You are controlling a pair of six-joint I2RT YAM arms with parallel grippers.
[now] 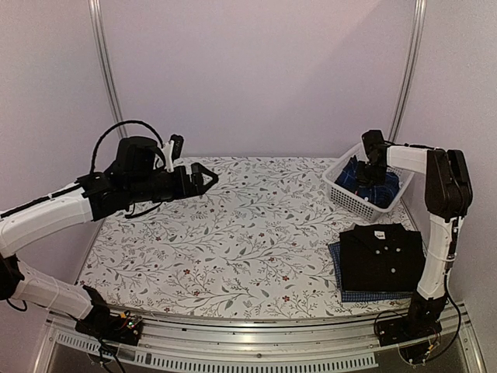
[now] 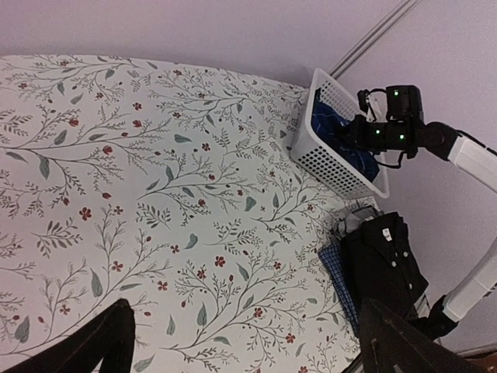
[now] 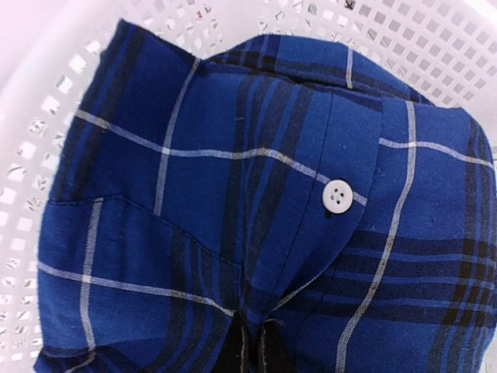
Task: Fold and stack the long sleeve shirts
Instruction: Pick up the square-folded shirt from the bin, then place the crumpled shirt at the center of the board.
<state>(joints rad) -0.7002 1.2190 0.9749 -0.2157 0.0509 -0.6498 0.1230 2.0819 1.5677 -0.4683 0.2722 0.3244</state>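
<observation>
Reaching into the basket [image 1: 348, 200], the right gripper [image 3: 254, 353] pinches the plaid shirt [image 3: 233, 194] bunched inside, seemingly the last to fold, while the black shirt [image 1: 382, 256] lies folded atop the blue check shirt [image 1: 335, 261] just beside the basket and the left gripper [image 1: 208, 178] hangs splayed, well apart from it.

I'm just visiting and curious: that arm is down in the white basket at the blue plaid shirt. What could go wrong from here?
The right gripper seems to pinch only a small fold of the plaid shirt, so it might slip free. The basket looks light; it could lift or tip with the cloth. The folded black shirt lies close by, so a trailing sleeve might ruffle it.
</observation>
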